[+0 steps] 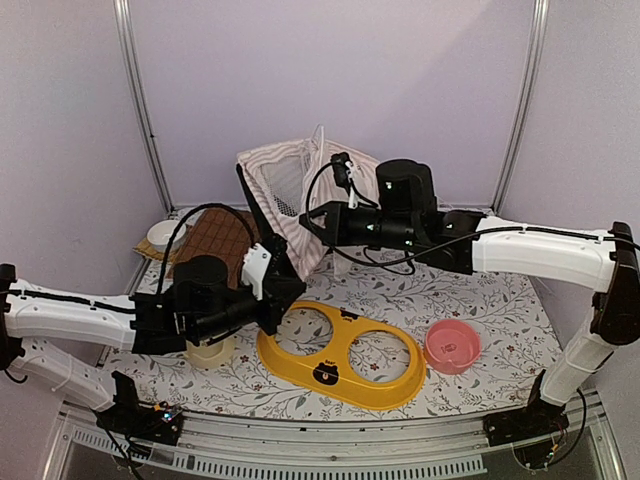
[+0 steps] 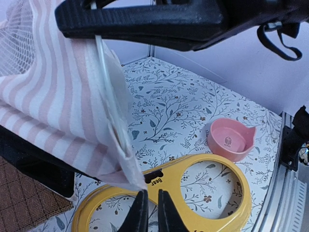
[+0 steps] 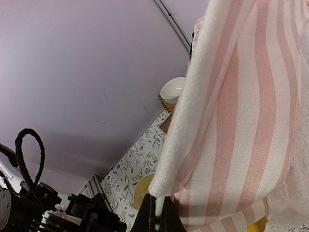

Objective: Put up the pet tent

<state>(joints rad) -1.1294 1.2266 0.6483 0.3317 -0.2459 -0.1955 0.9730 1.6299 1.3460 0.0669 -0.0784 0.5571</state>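
The pet tent [image 1: 290,175], pink-and-white striped with lace netting, stands half raised at the back centre. My right gripper [image 1: 308,222] is shut on one of its thin white poles; in the right wrist view the pole end sits between the fingers [image 3: 157,215], below the striped fabric sleeve [image 3: 231,121]. My left gripper [image 1: 288,288] is at the tent's lower front corner. In the left wrist view its fingers [image 2: 153,203] stand almost together, and the pointed tip of the fabric [image 2: 72,111] ends just at the tip of the left one.
A yellow two-hole bowl holder [image 1: 340,372] lies just in front of the left gripper [image 2: 176,186]. A pink bowl [image 1: 452,345] sits to its right [image 2: 229,140]. A brown quilted mat [image 1: 215,240] and a white bowl [image 1: 163,235] lie back left. A cream bowl [image 1: 212,352] sits under the left arm.
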